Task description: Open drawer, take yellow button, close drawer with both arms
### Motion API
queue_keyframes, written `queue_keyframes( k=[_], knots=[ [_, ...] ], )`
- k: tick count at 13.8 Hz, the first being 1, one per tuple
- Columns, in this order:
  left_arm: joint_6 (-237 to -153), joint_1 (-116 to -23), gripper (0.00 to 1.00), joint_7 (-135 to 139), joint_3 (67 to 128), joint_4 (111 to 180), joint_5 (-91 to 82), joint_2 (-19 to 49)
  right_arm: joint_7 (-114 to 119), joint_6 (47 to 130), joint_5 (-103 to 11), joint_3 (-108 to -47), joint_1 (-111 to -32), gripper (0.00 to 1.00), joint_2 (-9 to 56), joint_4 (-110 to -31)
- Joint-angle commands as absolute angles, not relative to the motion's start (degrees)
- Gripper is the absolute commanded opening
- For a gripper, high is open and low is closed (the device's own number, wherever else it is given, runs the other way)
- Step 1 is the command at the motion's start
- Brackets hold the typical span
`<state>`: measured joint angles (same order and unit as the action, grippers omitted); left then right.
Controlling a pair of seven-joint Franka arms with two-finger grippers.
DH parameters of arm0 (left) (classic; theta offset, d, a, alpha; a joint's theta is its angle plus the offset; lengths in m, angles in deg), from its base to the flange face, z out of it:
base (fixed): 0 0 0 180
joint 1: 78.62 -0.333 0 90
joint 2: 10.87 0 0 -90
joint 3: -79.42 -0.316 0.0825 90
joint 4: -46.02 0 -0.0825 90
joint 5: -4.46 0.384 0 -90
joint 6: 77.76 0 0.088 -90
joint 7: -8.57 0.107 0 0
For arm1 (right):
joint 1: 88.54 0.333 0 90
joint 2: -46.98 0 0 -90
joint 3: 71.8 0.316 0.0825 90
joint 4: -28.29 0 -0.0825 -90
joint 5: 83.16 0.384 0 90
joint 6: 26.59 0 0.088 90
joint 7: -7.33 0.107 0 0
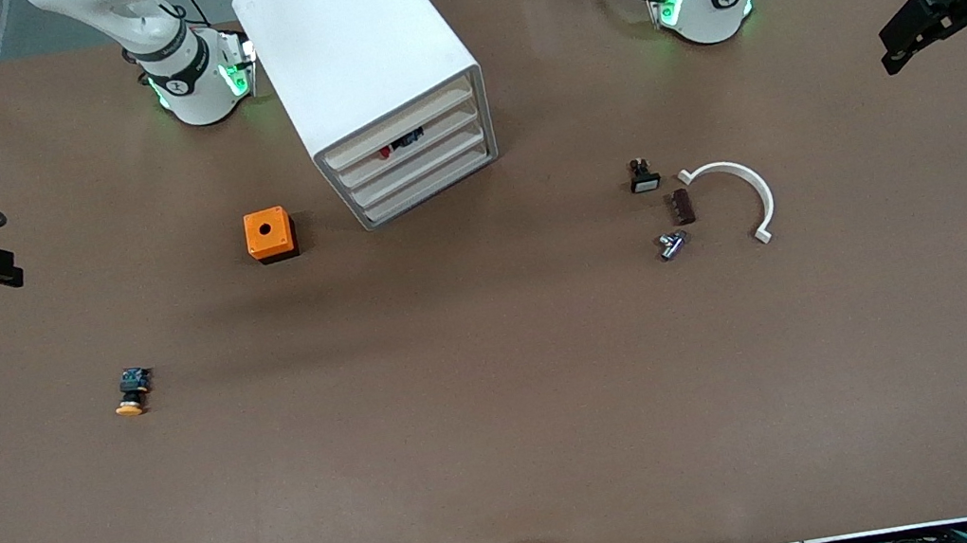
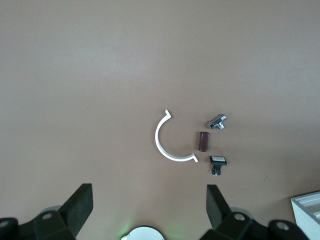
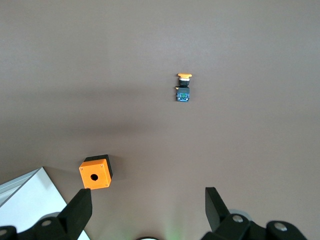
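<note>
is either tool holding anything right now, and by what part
Nothing is held. The left tool and the right tool are both open and empty, high over the table ends. The button lies loose on the table.

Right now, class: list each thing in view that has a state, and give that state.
drawer cabinet: all drawers closed
button: lying on its side on the table
orange cube: upright, hole on top
left gripper: fingers open, holding nothing
right gripper: fingers open, holding nothing
</note>
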<state>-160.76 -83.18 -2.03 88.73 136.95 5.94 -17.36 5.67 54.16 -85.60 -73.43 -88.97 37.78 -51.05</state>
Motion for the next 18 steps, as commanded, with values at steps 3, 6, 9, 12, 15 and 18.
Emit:
queue_keyframes(
  k=[3, 6, 9, 12, 15, 18],
  knots=[
    [-162.48, -83.54, 1.0, -0.4, 88.21, 139.18, 3.67, -19.4, 6.01, 53.3, -84.48, -73.03, -89.51, 1.0, 37.49, -49.4],
    [-164.41, -83.54, 1.0, -0.13, 88.48, 142.94, 3.67, -21.14, 6.01, 53.48, -84.48, -72.68, -89.51, 1.0, 37.4, -49.32],
    [-166.35, -83.54, 1.0, -0.04, 88.48, 146.04, 3.67, -23.27, 5.92, 53.48, -84.48, -72.77, -89.59, 1.0, 37.4, -49.23],
    [-165.13, -83.71, 1.0, 0.04, 88.04, 143.15, 3.67, -22.65, 5.92, 53.48, -84.48, -72.68, -89.51, 1.0, 37.4, -49.23],
    [-164.6, -83.89, 1.0, -0.31, 87.6, 141.56, 3.67, -21.77, 5.92, 53.48, -84.57, -72.77, -89.51, 1.0, 37.4, -49.23],
    [-164.6, -83.8, 1.0, -0.39, 87.6, 139.89, 3.67, -19.94, 5.92, 53.48, -84.57, -72.68, -89.51, 1.0, 37.4, -49.23]
  ],
)
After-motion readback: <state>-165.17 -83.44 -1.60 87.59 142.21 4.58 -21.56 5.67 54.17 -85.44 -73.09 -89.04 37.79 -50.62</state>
